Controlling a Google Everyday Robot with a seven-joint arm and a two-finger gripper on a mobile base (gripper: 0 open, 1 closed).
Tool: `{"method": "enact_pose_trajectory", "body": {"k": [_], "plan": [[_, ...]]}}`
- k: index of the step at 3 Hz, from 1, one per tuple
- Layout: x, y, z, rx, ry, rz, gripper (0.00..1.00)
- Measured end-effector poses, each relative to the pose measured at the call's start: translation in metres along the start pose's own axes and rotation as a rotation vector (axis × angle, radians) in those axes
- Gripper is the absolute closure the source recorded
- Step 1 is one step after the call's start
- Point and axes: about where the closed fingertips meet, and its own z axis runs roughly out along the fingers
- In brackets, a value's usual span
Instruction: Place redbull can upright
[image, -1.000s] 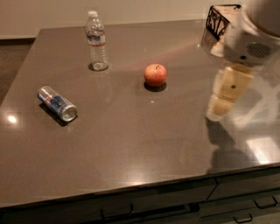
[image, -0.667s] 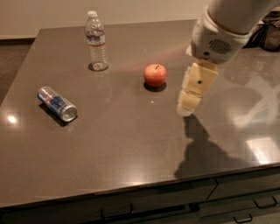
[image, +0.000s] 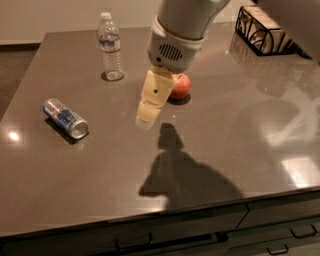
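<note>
On the tabletop (image: 225, 150), 1 redbull can (image: 65, 118), 1 water bottle (image: 110, 47), 1 apple (image: 181, 86) and 1 black wire basket (image: 262, 31) are counted, and 1 gripper (image: 146, 116) is seen above them. The redbull can is laid on its side near the left edge, with 1 silver end turned toward the front right. The water bottle is stood upright behind the can, toward the back edge and well apart from it. The gripper is held over the middle of the tabletop, pointed down and to the left. It is placed to the right of the can and well apart from it; whether it is wide or narrow cannot be told. The apple is partly covered by the gripper's body, just to its right. The wire basket is set at the back right corner. A bare stretch is left between can and gripper. Another is left along the front edge, where the arm's shadow (image: 185, 175) is cast.
</note>
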Motion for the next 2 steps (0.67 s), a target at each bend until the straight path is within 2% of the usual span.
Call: {"method": "enact_pose_trajectory", "body": {"k": [2], "plan": [[-0.073,0.024,0.039,-0.055,0.024,0.0,0.0]]}}
